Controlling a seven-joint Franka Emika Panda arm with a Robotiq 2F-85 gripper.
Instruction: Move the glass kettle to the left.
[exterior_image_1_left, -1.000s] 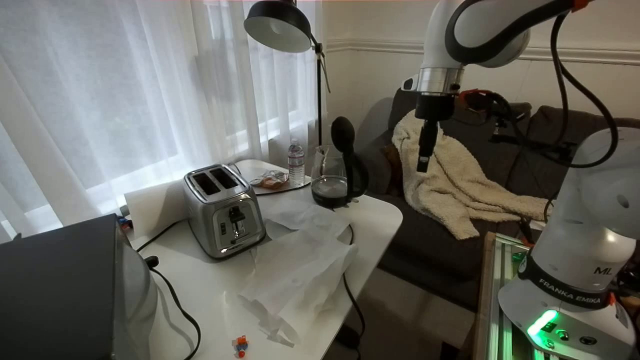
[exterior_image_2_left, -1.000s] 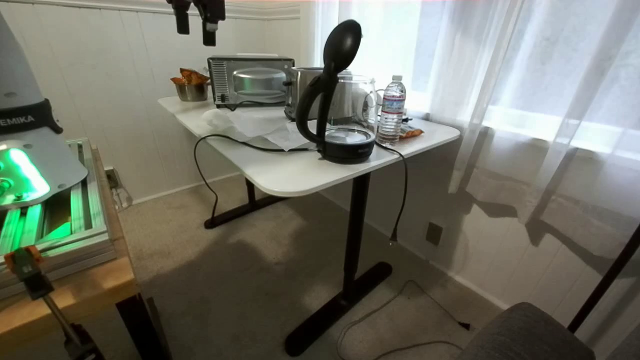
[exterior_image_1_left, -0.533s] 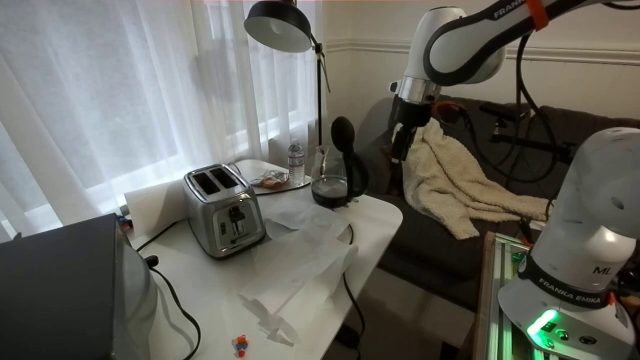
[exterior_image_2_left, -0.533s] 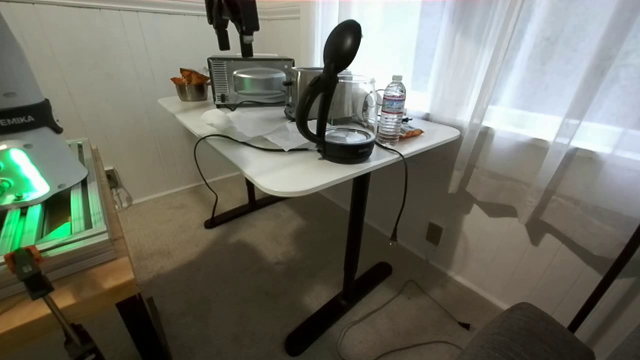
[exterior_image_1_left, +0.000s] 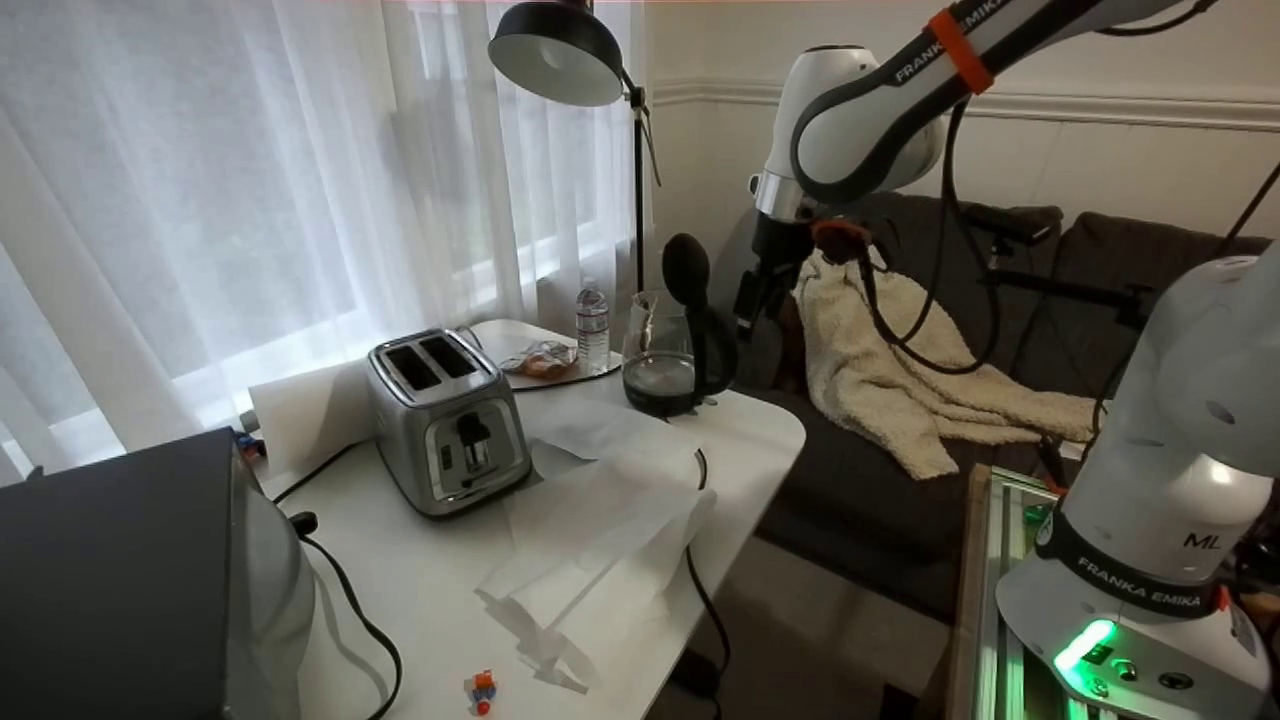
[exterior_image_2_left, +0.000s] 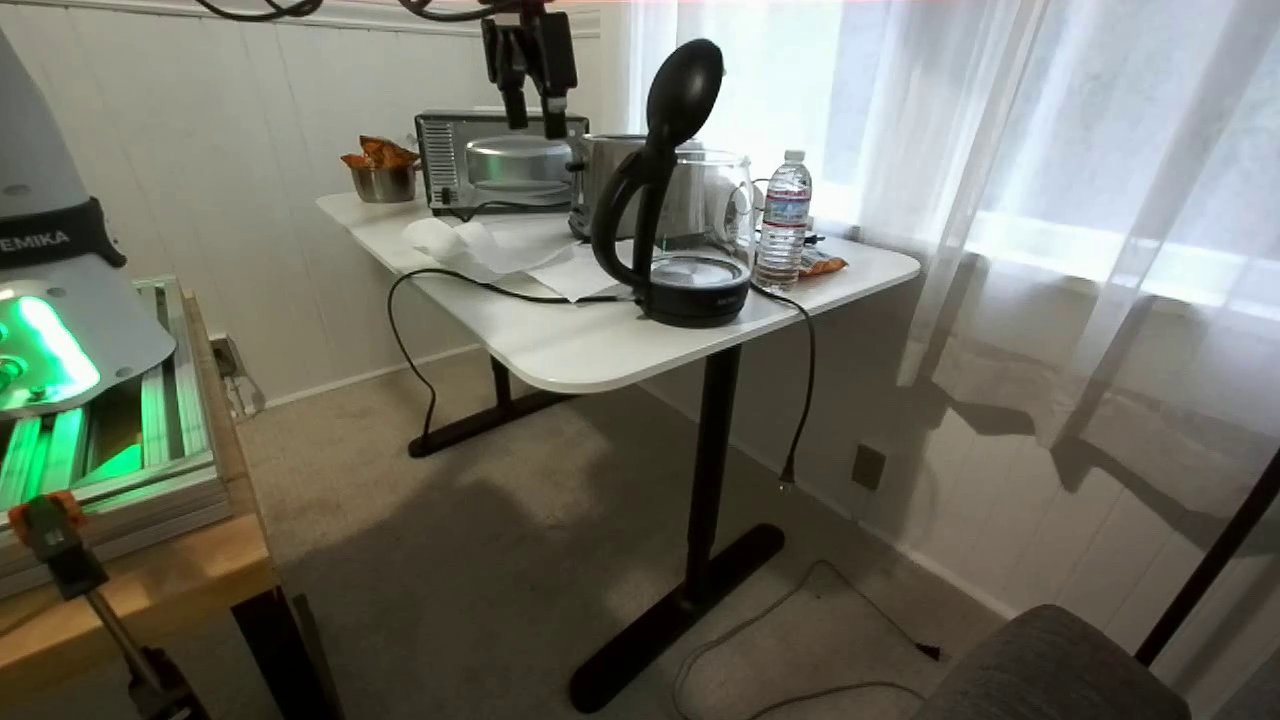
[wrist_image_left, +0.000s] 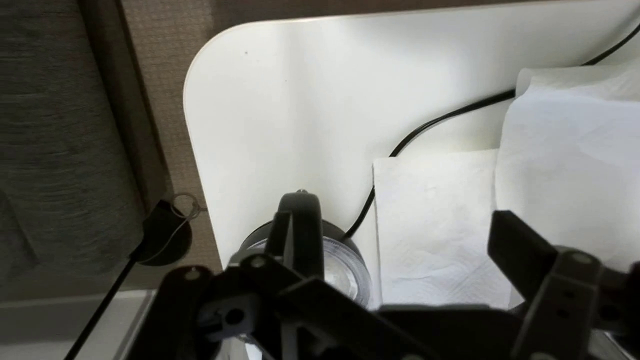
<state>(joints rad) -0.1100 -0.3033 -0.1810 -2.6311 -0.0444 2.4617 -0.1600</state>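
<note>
The glass kettle stands upright on the white table near a rounded corner, with its black lid raised and its black looped handle at one side. It also shows in an exterior view and in the wrist view, partly hidden there by the gripper. My gripper is open and empty, in the air beside the handle in this exterior view. In an exterior view its fingers point down, above table height and left of the kettle. In the wrist view, the left finger of the gripper overlaps the kettle handle; contact cannot be told.
A water bottle and a snack bag are close by the kettle. A silver toaster, a toaster oven, paper sheets and a black cord are on the table. A desk lamp stands behind.
The gripper has moved down and towards the kettle, leftwards in an exterior view and rightwards in an exterior view. The paper sheets have shifted slightly. The kettle has not moved.
</note>
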